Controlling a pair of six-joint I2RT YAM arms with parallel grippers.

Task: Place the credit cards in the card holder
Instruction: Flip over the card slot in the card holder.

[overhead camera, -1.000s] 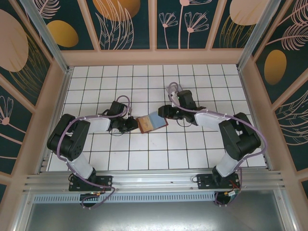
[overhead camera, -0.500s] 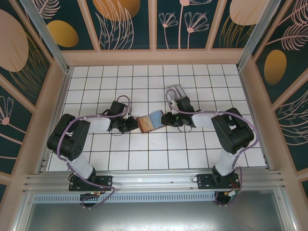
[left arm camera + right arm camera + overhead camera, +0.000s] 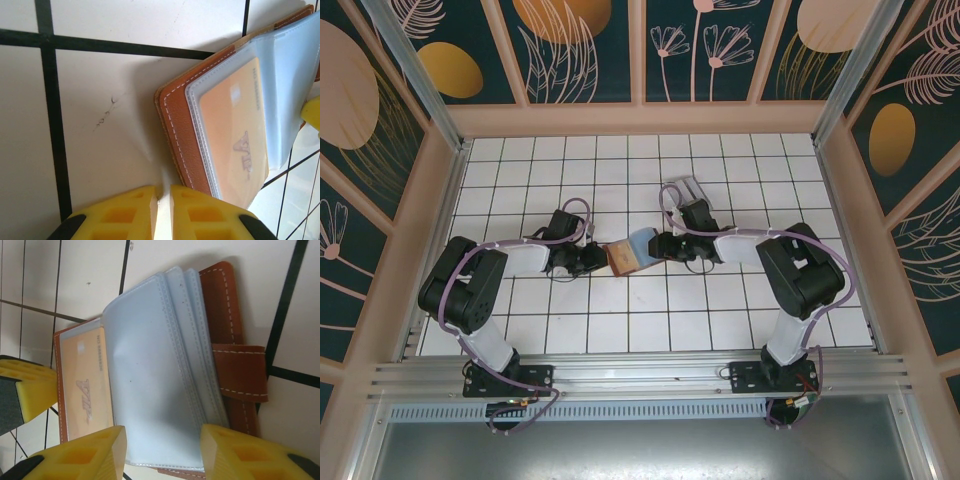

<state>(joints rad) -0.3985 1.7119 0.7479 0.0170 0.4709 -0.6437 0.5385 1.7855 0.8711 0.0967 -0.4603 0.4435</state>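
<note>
Right tool [image 3: 160, 460] part open astride the card holder [image 3: 227, 315]; left tool [image 3: 163, 210] nearly closed, empty, alongside.

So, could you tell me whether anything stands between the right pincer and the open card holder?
Nothing visible does. The right pincer is open directly at the card holder, straddling the edge of its clear sleeves. The left pincer sits at the holder's opposite edge, out of the way.

Setting: laboratory-type robot test cell. Evidence: white grid-tiled worktop [image 3: 650, 330]; aluminium rail [image 3: 640, 372] along the near edge, left arm [image 3: 470, 290] and right arm [image 3: 805, 280] bolted there; pale wooden frame [image 3: 640, 118] enclosing dark botanical-print wall panels [image 3: 580, 50].
</note>
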